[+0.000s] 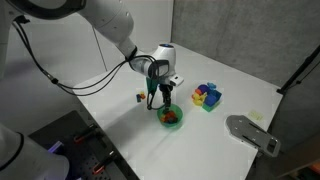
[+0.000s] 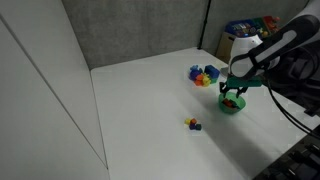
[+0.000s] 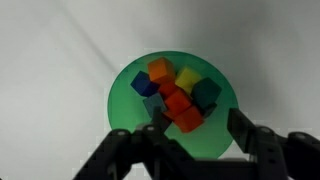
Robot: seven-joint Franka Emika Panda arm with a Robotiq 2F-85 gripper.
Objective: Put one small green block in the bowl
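The bright green bowl (image 3: 128, 92) fills the wrist view and holds several small cubes: orange, yellow, red, blue and a dark green block (image 3: 206, 94) at its right side. The bowl also shows in both exterior views (image 1: 171, 119) (image 2: 231, 105). My gripper (image 3: 197, 120) hangs just above the bowl with its fingers spread wide, one on each side of the cube heap, and nothing between them is gripped. In both exterior views the gripper (image 1: 163, 103) (image 2: 233, 93) points straight down over the bowl.
A multicoloured pile of larger blocks (image 1: 207, 96) (image 2: 204, 75) sits beside the bowl. A few tiny cubes, yellow, orange, blue and dark green (image 1: 141, 97) (image 2: 193, 124), lie apart on the white table (image 1: 230, 80). A grey device (image 1: 252, 133) lies near one table edge.
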